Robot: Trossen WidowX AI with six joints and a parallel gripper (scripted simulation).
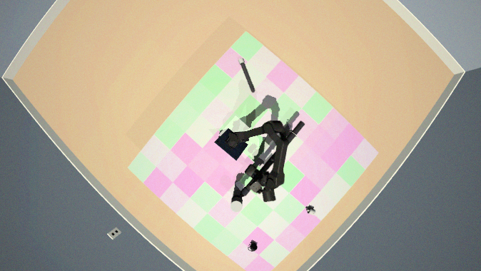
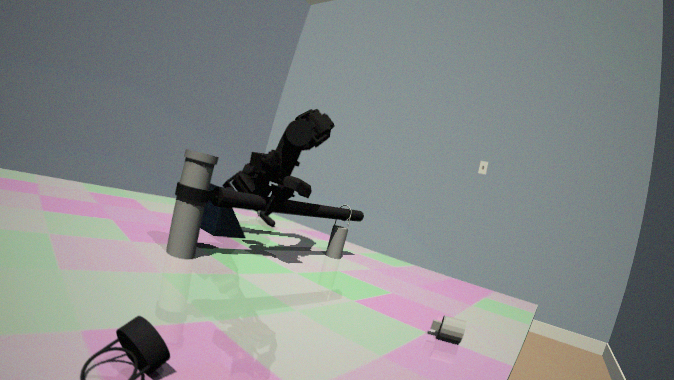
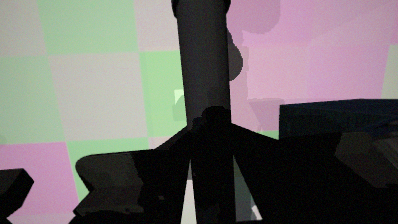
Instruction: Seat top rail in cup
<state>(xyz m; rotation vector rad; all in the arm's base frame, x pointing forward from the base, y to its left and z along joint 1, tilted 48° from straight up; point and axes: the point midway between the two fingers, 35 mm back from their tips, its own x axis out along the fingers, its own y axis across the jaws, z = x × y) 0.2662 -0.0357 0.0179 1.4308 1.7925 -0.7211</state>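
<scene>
Have claw (image 1: 257, 175) (image 2: 270, 202) (image 3: 207, 127) clamped on fence top rail (image 1: 297, 130) (image 2: 317, 209) (image 3: 206, 65), exterior frame centre. Long axis runs left to rail-end cup (image 2: 236, 198) on big post (image 1: 236, 205) (image 2: 189, 225), right through loop cap (image 2: 339, 228). I'd push leftward along axis; can't tell seating depth.

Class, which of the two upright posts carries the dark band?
The big post, the thicker, taller one; the thin post has a wire loop at its top instead.
</scene>
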